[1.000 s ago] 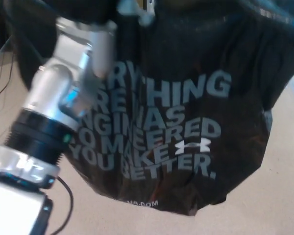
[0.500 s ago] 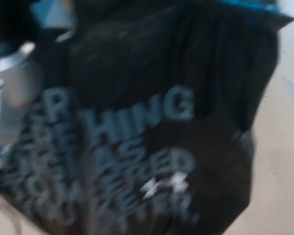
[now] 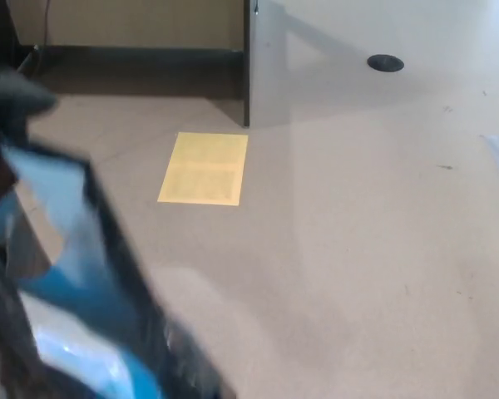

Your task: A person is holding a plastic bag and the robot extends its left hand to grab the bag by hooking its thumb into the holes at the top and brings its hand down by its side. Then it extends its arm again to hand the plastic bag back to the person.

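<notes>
The plastic bag (image 3: 108, 274), black outside with light blue and white showing at its mouth, hangs blurred in the lower left corner of the head view. A dark, blurred shape (image 3: 12, 93) sits at the bag's top by the left edge; it may be my left hand, but I cannot tell its state. My silver forearm does not show. My right hand is out of the picture, and no person shows.
The beige floor fills the view. A yellow sheet (image 3: 204, 169) lies on it left of centre. A dark upright panel edge (image 3: 249, 62) stands behind it, beside a dark baseboard (image 3: 141, 58). A round black disc (image 3: 385, 62) sits at the top right.
The bag filled the whole view with its printed side; it has dropped to the lower left and the floor now shows. My silver left forearm has left the picture.
</notes>
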